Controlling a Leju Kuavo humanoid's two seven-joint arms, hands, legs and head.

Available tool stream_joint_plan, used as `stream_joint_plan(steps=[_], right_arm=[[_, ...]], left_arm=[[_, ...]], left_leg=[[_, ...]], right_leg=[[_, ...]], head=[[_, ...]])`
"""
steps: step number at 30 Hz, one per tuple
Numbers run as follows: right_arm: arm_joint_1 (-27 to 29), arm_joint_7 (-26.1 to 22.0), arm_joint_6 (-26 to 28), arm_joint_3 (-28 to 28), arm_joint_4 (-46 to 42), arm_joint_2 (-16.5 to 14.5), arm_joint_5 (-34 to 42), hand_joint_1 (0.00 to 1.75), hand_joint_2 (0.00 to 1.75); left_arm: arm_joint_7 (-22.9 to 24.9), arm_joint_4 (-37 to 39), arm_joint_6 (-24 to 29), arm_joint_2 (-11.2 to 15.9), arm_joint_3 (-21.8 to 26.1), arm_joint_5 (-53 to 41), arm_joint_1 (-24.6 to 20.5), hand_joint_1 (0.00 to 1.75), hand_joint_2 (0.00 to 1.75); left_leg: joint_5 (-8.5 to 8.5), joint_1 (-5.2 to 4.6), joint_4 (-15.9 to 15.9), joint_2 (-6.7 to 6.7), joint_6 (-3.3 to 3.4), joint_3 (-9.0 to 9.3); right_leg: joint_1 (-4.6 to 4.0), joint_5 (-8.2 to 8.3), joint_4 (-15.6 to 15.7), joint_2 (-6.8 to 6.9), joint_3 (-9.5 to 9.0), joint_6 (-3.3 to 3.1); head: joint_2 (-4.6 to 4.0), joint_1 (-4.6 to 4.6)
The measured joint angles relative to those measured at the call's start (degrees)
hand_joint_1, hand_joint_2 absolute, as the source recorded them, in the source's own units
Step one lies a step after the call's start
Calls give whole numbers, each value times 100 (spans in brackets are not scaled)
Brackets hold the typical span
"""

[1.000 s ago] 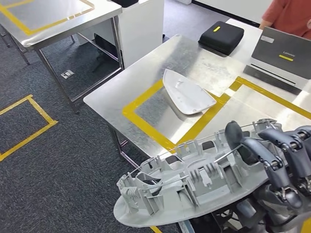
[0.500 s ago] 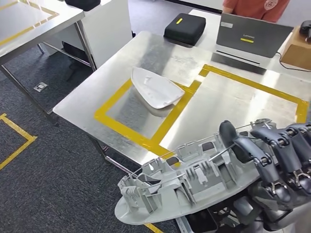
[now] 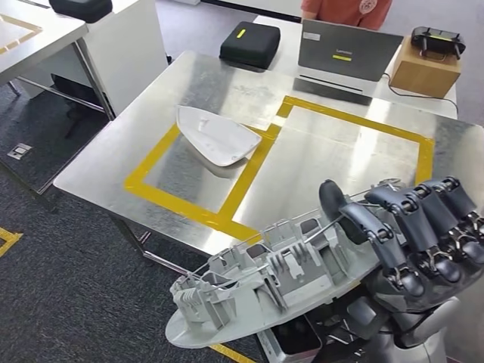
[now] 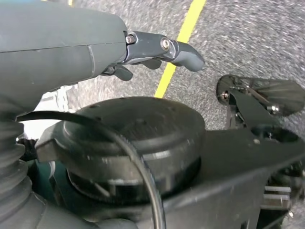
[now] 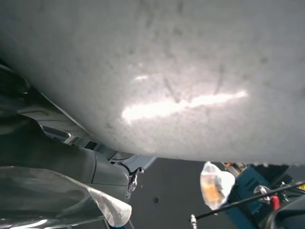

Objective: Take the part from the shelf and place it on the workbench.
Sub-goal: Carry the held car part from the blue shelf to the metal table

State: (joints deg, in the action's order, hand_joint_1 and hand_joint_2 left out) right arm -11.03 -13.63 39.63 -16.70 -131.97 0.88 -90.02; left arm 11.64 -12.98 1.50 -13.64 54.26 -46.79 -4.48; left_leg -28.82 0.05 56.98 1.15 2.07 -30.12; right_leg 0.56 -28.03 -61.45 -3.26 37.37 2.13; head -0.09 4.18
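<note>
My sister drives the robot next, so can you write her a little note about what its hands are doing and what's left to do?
Right hand: grips the grey ribbed part, held flat over the near edge of the workbench.
Left hand: hangs low over the carpet, holding nothing.
A white shell part already lies in the left yellow-taped square.
Done: part fetched and carried to the bench.
Left: set it down on the workbench and let go.

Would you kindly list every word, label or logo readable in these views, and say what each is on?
Laptop lid: a small logo beside a yellow strip, too small to read.
Laptop lid corner: a pale sticker, blurred.
Black case: a plain yellow tag, no lettering.
Person's shirt: a round emblem, unreadable.
No text reads clearly.
</note>
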Motion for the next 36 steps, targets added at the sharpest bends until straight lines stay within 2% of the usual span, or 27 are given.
stream_joint_plan(steps=[2,3,4,5,6,8,9,10,11,12,13,14,16,18,19,20,21,22,24,26,28,30,32,33,34,35,36], right_arm=[[-52,92,0,-36,41,1,3,175,175],[-60,143,0,-59,67,1,4,175,175],[-62,189,-1,-85,93,2,4,175,175],[-63,232,-1,-113,119,2,4,175,175],[-62,262,-1,-135,138,3,4,175,175],[-63,303,1,-157,153,9,3,175,175],[-65,325,1,-166,155,14,3,175,175],[-61,351,2,-176,157,21,3,175,175],[-48,382,2,-186,158,31,2,175,175],[-26,412,2,-194,158,40,2,175,175],[6,435,2,-199,158,49,1,175,175],[36,453,2,-202,158,55,1,175,175],[92,473,2,-204,158,62,-1,175,175],[137,485,2,-203,162,67,-3,175,175],[159,487,2,-203,164,69,-4,175,175],[178,488,2,-204,167,70,-5,175,175],[194,489,2,-204,168,70,-5,175,175],[203,489,2,-204,168,71,-5,175,175],[207,489,2,-203,170,72,-5,175,175],[212,456,3,-201,174,72,-4,175,175],[229,399,4,-201,176,72,-4,175,175],[235,363,4,-197,177,72,-1,175,175],[234,318,4,-192,177,72,3,175,175],[234,282,4,-189,179,72,3,175,175],[238,246,4,-184,181,72,4,175,175],[239,211,4,-173,184,72,4,175,175],[239,179,4,-159,185,72,4,175,175]], left_arm=[[-4,0,19,8,19,4,16,0,175],[0,0,42,17,34,17,28,0,175],[7,0,71,29,54,31,37,0,175],[15,0,97,40,78,47,41,0,175],[23,0,115,48,101,62,41,0,175],[45,0,134,58,134,86,38,0,175],[70,0,156,63,148,95,40,0,175],[106,0,189,69,161,101,42,0,175],[155,0,233,74,176,97,44,0,175],[206,0,284,79,187,88,44,0,175],[256,0,327,85,196,76,41,0,175],[302,0,364,91,202,63,37,0,175],[361,-1,407,106,217,48,26,0,175],[383,-1,417,122,246,47,6,0,175],[385,-1,415,129,257,49,-7,0,175],[394,0,415,133,262,48,-15,0,175],[408,0,419,138,265,44,-18,0,175],[428,0,427,142,266,33,-14,0,175],[474,0,449,152,271,7,7,0,175],[504,0,455,157,280,-6,17,0,175],[520,0,440,143,287,-7,11,0,175],[525,0,426,128,287,-8,13,0,175],[512,0,397,126,289,-9,29,0,175],[491,0,373,126,290,-12,37,0,175],[463,0,350,125,292,-13,44,0,175],[437,0,335,124,294,-15,47,0,175],[416,0,326,123,296,-16,47,0,175]], left_leg=[[14,-20,-2,-126,25,-19],[15,-28,0,-197,27,-28],[14,-33,1,-269,28,-32],[12,-35,3,-336,27,-33],[7,-36,4,-393,22,-28],[-16,-53,17,-489,-11,-16],[-30,-69,30,-528,-36,-19],[-43,-87,44,-572,-60,-23],[-52,-104,55,-618,-80,-27],[-62,-107,62,-668,-97,-22],[-89,-102,78,-678,-122,-14],[-161,-92,153,-615,-154,-34],[-471,-59,652,-363,-221,-238],[-817,-41,1428,-197,-252,-573],[-875,-39,1671,-175,-255,-668],[-811,-38,1695,-164,-249,-663],[-640,-36,1489,-146,-235,-557],[-408,-32,1118,-99,-216,-385],[-114,-16,401,104,-177,-78],[-103,-17,134,225,-148,7],[-86,-12,79,152,-97,4],[-36,14,17,38,-30,17],[-14,18,-15,-98,8,17],[-15,11,-14,-167,15,12],[-17,4,-13,-238,18,10],[-21,-2,-12,-305,20,13],[-27,-4,-12,-365,18,21]], right_leg=[[0,-360,-702,220,316,31],[5,-485,-1041,265,462,45],[7,-516,-1226,290,532,54],[8,-444,-1192,312,495,59],[9,-284,-930,345,342,58],[-13,6,-126,528,-110,36],[-31,67,160,615,-271,3],[-48,72,313,674,-352,-31],[-65,50,339,678,-366,-66],[-58,61,343,616,-355,-101],[-46,69,350,563,-352,-128],[-31,79,357,511,-355,-157],[-7,95,368,413,-357,-214],[-5,100,366,304,-347,-243],[-5,102,365,242,-346,-246],[-5,105,361,175,-347,-246],[-5,108,357,102,-350,-243],[-5,112,352,30,-352,-236],[-11,133,334,-95,-326,-201],[-3,175,327,-186,-258,-133],[15,212,342,-248,-205,-58],[-3,91,173,-88,-92,-6],[-13,-243,-455,187,212,33],[-5,-410,-847,260,390,52],[2,-502,-1139,293,520,67],[6,-488,-1229,308,547,74],[6,-373,-1087,329,456,74]], head=[[0,36],[0,37],[0,35],[0,38],[0,36],[0,39],[1,37],[1,38],[1,35],[1,34],[0,34],[0,21],[0,-9],[0,-31],[1,-31],[1,-31],[1,-31],[1,-31],[1,-29],[1,-26],[0,-30],[0,-2],[0,49],[0,68],[0,70],[0,71],[0,73]])
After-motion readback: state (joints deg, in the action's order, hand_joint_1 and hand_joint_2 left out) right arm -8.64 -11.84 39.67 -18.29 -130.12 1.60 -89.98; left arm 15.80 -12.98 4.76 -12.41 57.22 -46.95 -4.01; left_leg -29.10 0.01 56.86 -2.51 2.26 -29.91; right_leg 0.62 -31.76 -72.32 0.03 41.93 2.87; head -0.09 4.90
